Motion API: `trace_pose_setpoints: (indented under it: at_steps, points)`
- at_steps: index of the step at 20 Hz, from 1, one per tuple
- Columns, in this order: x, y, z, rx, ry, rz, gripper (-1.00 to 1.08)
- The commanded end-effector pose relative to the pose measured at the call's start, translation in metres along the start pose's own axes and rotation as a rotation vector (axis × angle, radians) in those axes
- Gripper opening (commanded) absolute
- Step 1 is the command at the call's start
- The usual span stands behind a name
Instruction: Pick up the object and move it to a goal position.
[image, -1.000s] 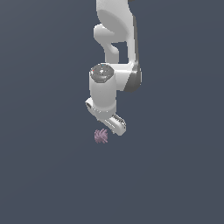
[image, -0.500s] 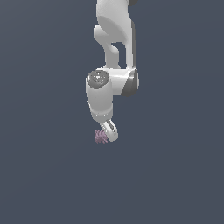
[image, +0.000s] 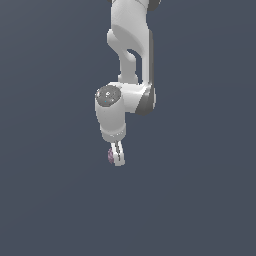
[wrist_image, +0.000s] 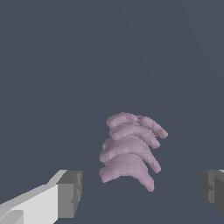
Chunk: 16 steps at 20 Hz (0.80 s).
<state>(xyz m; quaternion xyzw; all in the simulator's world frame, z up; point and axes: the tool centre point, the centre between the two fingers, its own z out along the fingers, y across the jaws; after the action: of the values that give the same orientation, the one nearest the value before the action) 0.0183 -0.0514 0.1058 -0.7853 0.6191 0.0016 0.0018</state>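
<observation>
The object (wrist_image: 130, 149) is a small mauve-pink clump of ribbed, curved lobes lying on the dark grey floor. In the wrist view it sits between my two grey finger pads (wrist_image: 70, 194), with a wide gap on each side. My gripper (wrist_image: 141, 192) is open and touches nothing. In the exterior view the white arm reaches straight down, and the gripper (image: 117, 157) stands over the object (image: 110, 155), which shows only as a pink sliver beside the fingers.
The dark grey floor (image: 200, 200) spreads flat on all sides. No other object, container or goal marker shows in either view.
The wrist has turned and the gripper has come down around the object, which stood plainly beside the fingers before and is now mostly hidden behind them.
</observation>
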Motion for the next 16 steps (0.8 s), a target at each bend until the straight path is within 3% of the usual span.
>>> trace_pose_setpoints:
  at_steps: [1, 9, 16]
  points:
    - [0.0026, 0.0002, 0.0029, 0.000, 0.001, 0.060, 1.00]
    - [0.0076, 0.0008, 0.0085, 0.000, 0.004, 0.171, 1.00]
    - [0.0082, 0.0010, 0.0096, -0.001, 0.005, 0.186, 1.00]
